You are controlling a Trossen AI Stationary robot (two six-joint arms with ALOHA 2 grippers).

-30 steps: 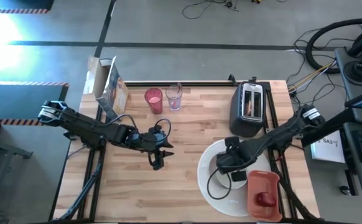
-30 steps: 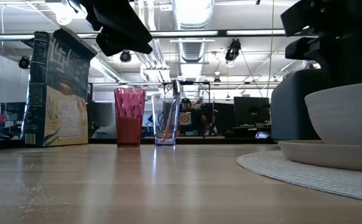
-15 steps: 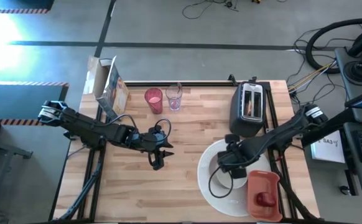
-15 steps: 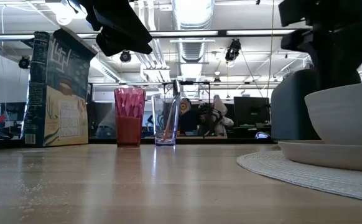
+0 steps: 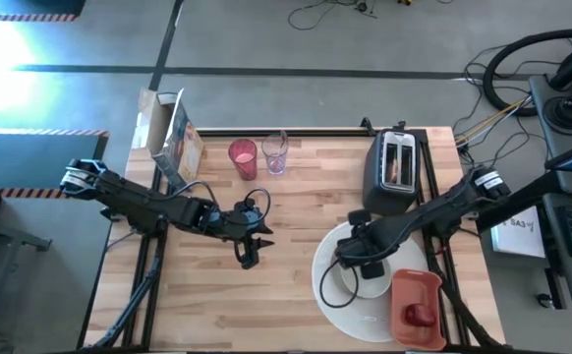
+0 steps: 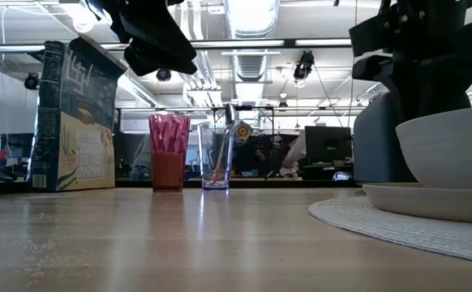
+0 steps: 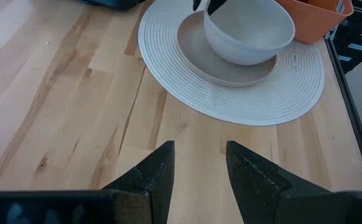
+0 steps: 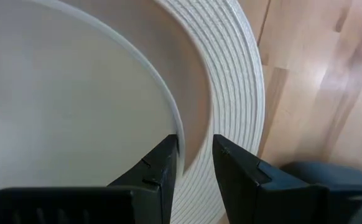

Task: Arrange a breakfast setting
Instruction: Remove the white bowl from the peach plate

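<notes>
At lower right of the high view, the right end effector [image 5: 357, 264] straddles the small white bowl's [image 5: 358, 278] rim on the plates; lifting level should prevent slipping, while the left end effector [image 5: 248, 258] waits part-open, empty.

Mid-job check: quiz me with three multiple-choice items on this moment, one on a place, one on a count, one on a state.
1. Where does the small white bowl sit?
A. on the smaller pale plate
B. in the orange-red tray
C. beside the cereal box

2. How many drinking vessels stand at the table's far edge?
A. one
B. two
C. four

3. What is the right gripper doing?
A. hanging clear
B. holding a spoon
C. straddling the bowl's rim

Answers: 1 A, the left wrist view shows it on the plate. 2 B, pink tumbler and clear glass. 3 C, one finger on each side of the rim.
</notes>
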